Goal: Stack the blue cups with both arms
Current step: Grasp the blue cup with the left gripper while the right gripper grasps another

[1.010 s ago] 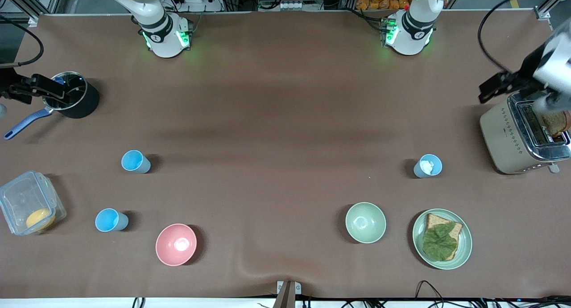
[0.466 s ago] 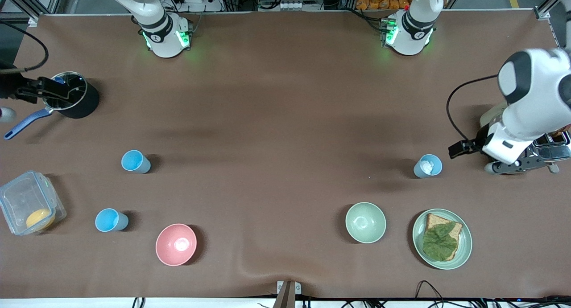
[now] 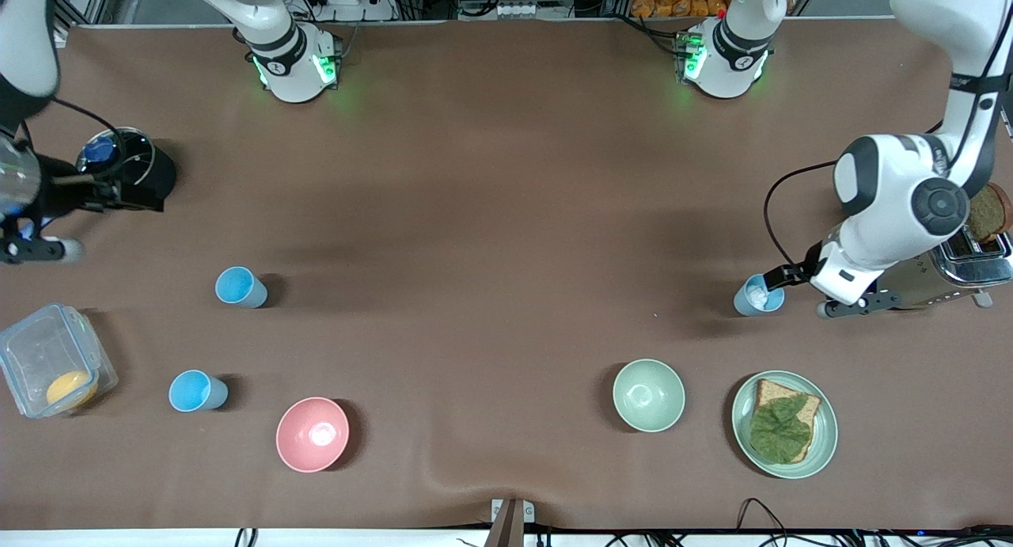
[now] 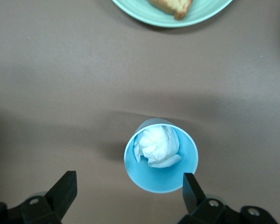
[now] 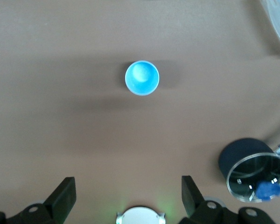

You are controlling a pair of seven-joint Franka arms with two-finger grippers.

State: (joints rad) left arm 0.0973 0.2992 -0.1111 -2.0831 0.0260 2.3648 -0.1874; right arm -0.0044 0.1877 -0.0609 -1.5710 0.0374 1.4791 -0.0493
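Left end effector (image 4: 126, 198): fingers spread wide and empty, hovering well in from the tabletop's (image 3: 491, 214) edge at the left arm's end, over the cup with the wad (image 4: 160, 154); the rim sits just off the gap between the fingers.
Right end effector (image 5: 126, 200): released as well, holding nothing, up over the tabletop edge at the right arm's end, beside the dark pot (image 3: 134, 175).
Cup with the wad: upright, long axis vertical, crumpled white stuff inside (paper, I judge).
Empty cup (image 5: 142, 78): upright, mouth up, well apart from the right end effector.
Third cup (image 3: 194, 390): nearer the front camera, beside the pink bowl (image 3: 312, 434).
Material: smooth light-blue plastic, round, slightly tapered, thin rims.
Nearer arm: left for the wadded cup, right for the other two.
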